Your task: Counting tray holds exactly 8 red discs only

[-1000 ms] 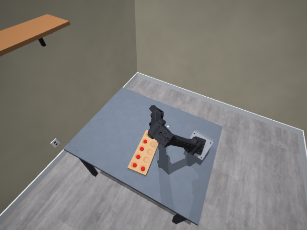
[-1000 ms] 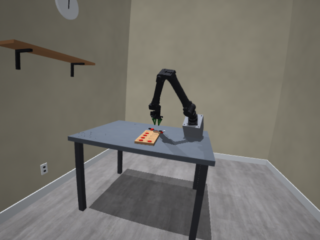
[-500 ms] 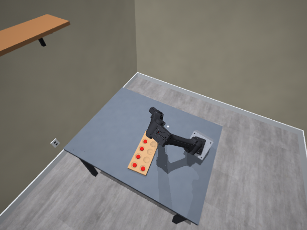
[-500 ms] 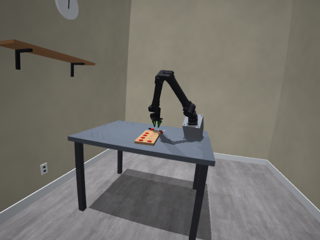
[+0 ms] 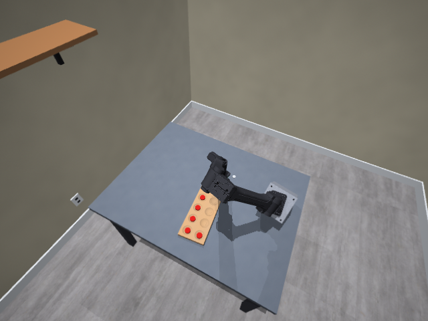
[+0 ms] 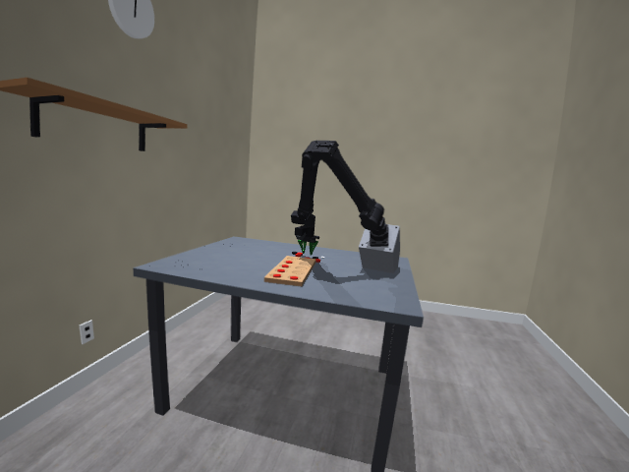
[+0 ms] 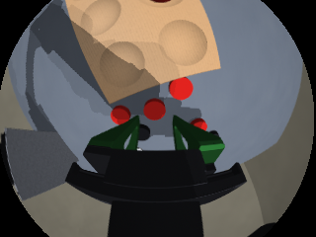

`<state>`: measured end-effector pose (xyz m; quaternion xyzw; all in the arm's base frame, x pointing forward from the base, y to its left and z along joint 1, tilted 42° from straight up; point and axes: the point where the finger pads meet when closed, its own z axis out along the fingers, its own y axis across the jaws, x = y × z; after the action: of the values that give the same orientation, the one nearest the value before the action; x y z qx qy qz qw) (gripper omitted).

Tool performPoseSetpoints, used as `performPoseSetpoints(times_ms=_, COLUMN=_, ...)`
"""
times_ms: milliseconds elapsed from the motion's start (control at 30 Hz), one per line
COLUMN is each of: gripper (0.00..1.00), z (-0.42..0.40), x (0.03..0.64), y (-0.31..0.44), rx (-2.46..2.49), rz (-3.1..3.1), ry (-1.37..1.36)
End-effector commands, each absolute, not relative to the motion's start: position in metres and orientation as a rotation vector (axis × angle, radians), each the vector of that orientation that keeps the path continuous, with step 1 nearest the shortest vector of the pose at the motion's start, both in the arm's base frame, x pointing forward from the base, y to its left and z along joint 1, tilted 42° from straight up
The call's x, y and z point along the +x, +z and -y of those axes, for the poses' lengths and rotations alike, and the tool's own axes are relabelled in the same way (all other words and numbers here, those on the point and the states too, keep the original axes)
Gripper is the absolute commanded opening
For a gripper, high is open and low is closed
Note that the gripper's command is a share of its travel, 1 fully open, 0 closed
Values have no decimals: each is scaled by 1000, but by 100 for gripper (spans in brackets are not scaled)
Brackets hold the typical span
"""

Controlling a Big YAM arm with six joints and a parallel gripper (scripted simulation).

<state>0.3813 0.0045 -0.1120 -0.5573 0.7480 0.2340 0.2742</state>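
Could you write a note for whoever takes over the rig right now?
Gripper: partly open, holding nothing, over the loose discs just off one end of the tray.
Tray: flat on the table; five red discs sit in pockets, five pockets are empty, including both at the gripper's end.
Loose: four red discs near that end, with dark pieces and a small white piece nearby.
Done: five of eight.
Left: three more red discs, one per empty pocket; leave the fourth and other colours out, then release everything.

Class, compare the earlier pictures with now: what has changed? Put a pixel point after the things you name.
The hand (image 6: 307, 253) (image 7: 156, 118) has come down slightly toward the loose red discs (image 6: 298, 254) (image 7: 181, 88), open, taking and releasing nothing. The tray (image 5: 198, 226) (image 6: 285, 277) (image 7: 153, 49) and its five visible discs (image 5: 197, 207) (image 6: 280, 270) (image 7: 161, 1) stayed put.
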Motion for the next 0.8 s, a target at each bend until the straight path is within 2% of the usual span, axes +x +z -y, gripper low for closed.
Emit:
performPoseSetpoints(times_ms=0, gripper=46, z=-13, x=382, y=-120, rx=-1493, rz=-2015, ry=643)
performPoseSetpoints(times_ms=767, gripper=46, z=-25, x=382, y=-132, rx=-1492, rz=-2015, ry=646)
